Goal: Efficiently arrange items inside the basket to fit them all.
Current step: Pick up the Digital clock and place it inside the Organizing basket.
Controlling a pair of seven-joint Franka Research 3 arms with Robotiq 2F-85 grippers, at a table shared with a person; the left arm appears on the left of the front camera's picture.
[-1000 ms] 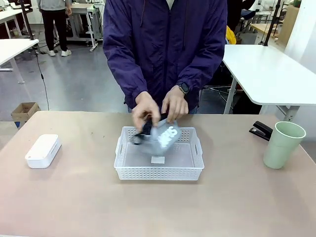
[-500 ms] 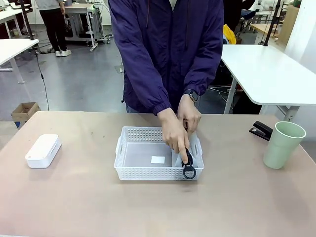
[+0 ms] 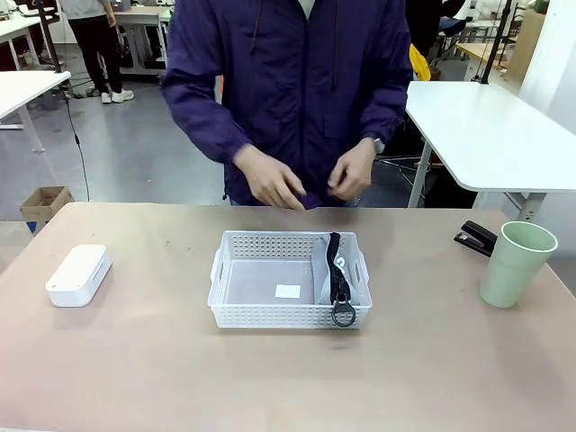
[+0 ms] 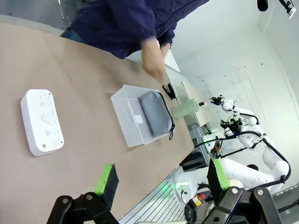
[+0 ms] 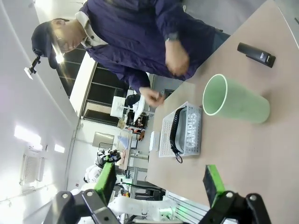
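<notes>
**Pouch [image 3: 324, 283] stowed in basket [image 3: 270, 317]**

The grey pouch is stood on edge at the basket's right end, well beyond the left end effector [image 4: 162, 177] and right end effector [image 5: 160, 182], both spread and empty. White box [image 3: 78, 274], green cup [image 3: 516, 264] and stapler [image 3: 475, 239] are found on the beige tabletop [image 3: 270, 378]; white tables [image 3: 486, 126] are seen behind.

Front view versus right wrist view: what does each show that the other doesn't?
Front: a pale sticker on the floor of the basket. Right wrist: "CAMPUS" lettered on the pouch, and the open right gripper. Both: the basket, the pouch standing on edge at its right end, the green cup, the black stapler, the person's hands.
</notes>
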